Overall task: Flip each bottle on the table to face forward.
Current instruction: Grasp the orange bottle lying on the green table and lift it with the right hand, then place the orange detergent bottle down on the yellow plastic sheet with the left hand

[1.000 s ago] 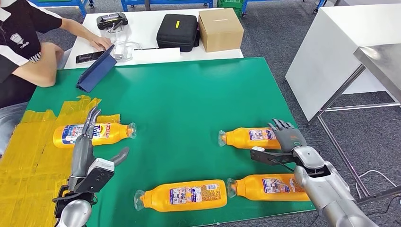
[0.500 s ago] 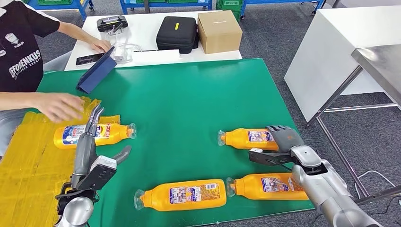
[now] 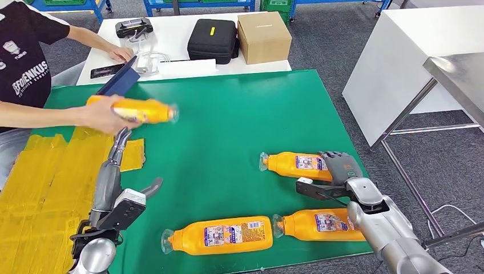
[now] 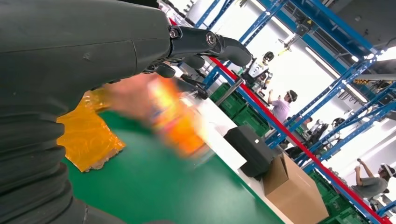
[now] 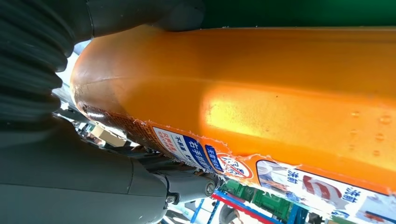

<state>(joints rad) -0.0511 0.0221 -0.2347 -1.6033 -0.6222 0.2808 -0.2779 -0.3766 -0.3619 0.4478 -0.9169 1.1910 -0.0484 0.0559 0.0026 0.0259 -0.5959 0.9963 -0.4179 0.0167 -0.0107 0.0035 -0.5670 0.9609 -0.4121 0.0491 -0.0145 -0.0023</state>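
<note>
Three orange bottles lie on their sides on the green table: one at the right, two along the front edge. My right hand grips the base end of the right bottle, fingers over it and thumb on its near side. In the right wrist view this bottle sits between thumb and fingers of the right hand. A person's hand holds another orange bottle in the air at the far left, blurred in the left wrist view. My left hand is open, fingers straight, just below it.
Yellow sheets cover the table's left side. A blue folder leans at the far-left edge. Behind it, a white table carries a black case and a cardboard box. A white bench stands at the right.
The person has reached in, picked the far-left bottle off the yellow sheet and lifted it. My right hand has settled onto the right bottle, which shifted slightly left.
</note>
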